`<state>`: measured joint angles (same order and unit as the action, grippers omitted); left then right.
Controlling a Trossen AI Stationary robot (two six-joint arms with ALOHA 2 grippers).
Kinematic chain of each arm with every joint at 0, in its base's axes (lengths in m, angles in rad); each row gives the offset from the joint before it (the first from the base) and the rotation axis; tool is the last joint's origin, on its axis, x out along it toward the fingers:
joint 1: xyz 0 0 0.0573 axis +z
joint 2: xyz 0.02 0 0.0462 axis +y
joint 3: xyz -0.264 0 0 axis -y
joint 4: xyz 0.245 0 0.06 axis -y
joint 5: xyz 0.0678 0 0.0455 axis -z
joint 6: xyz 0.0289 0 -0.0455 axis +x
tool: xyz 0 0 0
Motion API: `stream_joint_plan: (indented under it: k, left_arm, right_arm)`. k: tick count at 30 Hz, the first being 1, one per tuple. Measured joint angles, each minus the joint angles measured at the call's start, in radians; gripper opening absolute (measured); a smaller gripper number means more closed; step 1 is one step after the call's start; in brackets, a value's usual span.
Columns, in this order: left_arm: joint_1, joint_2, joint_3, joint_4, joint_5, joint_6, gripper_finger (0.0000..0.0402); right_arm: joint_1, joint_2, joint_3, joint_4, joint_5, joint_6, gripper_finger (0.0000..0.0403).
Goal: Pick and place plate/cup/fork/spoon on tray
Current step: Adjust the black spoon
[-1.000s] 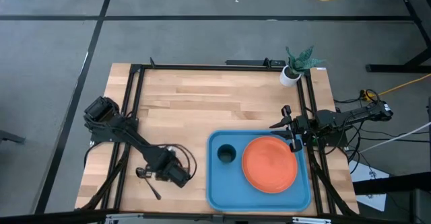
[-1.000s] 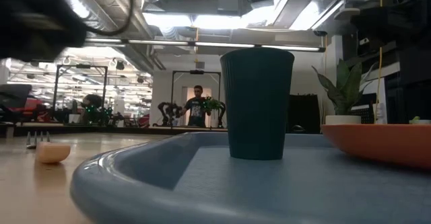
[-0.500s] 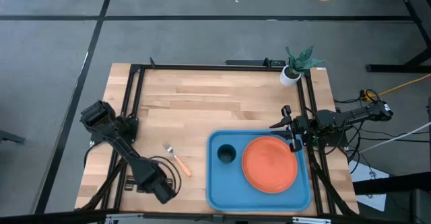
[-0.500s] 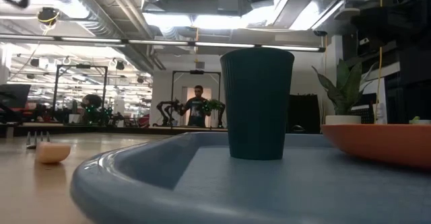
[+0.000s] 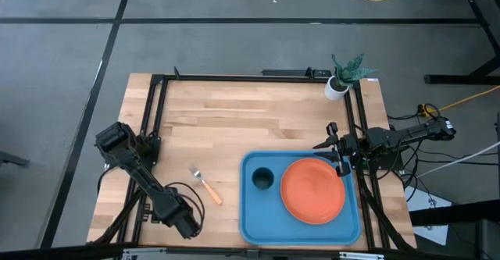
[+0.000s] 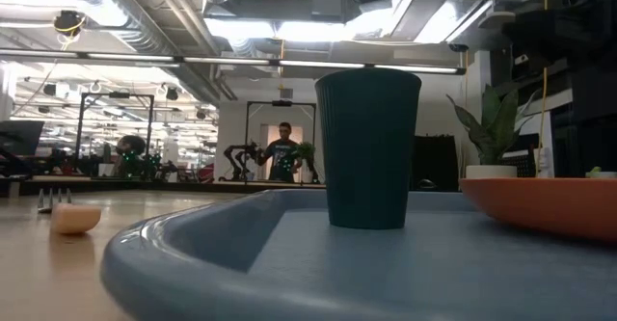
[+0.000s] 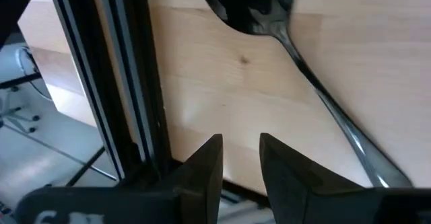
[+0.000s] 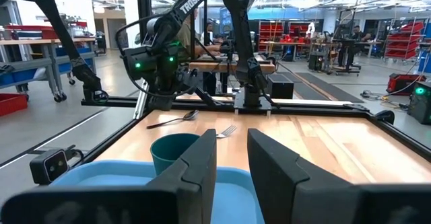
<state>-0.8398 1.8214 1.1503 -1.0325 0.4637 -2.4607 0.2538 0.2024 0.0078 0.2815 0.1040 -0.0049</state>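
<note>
The dark spoon point(image 7: 296, 56) lies flat on the wood near the table's near left corner. My left gripper point(image 7: 241, 158) hangs just above it, tilted down, narrowly open and empty. The spoon's bowl point(image 7: 250, 5) is ahead of the fingers and its handle runs past one side of them. In the high view my left gripper point(image 5: 178, 219) and its arm cover the spoon. The orange-handled fork point(image 5: 205, 185) lies flat beside the blue tray point(image 5: 248, 221). The orange plate point(image 5: 312, 190) and teal cup point(image 5: 262, 179) stand in the tray. My right gripper point(image 5: 328, 145) waits by the tray's far right corner, narrowly open.
Black frame rails point(image 7: 128, 83) run along the table's left edge, close beside my left gripper. A white pot with a green plant point(image 5: 339, 84) stands at the far right corner. Bare wood fills the far half of the table. A person point(image 6: 282, 152) stands in the room beyond.
My left gripper has swung from over the fork to the left and a little toward the table's near edge, turning as it went, and has slowed over the spoon. The fork, covered by the arm before, now shows, and the spoon is covered. Nothing on the table has moved.
</note>
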Motion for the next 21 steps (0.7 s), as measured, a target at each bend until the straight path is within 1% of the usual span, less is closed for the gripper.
stream_joint_plan:
  k: [6, 9, 13, 16, 18, 21]
  left_arm:
    - [-0.006, 0.044, -0.001, -0.010, -0.003, 0.001, 0.0091]
    - [-0.006, 0.060, -0.001, -0.037, -0.017, 0.007, 0.0084]
    - [-0.005, 0.072, -0.002, -0.086, -0.059, 0.018, 0.0059]
    - [0.006, 0.072, -0.001, -0.088, -0.108, 0.031, 0.0031]
    - [0.015, 0.072, -0.001, -0.090, -0.122, 0.036, 0.0011]
    - [0.024, 0.072, -0.001, -0.083, -0.125, 0.037, 0.0004]
  right_arm:
    - [0.000, 0.000, 0.000, -0.006, 0.000, -0.001, 0.0090]
    - [0.000, 0.000, 0.000, -0.008, 0.000, 0.001, 0.0090]
    - [0.000, 0.000, 0.000, -0.009, 0.000, 0.000, 0.0090]
    - [0.000, 0.000, 0.000, -0.009, 0.000, -0.001, 0.0090]
    - [0.000, 0.000, 0.000, -0.013, 0.000, 0.001, 0.0090]
    - [0.000, 0.000, 0.000, -0.015, 0.000, -0.001, 0.0090]
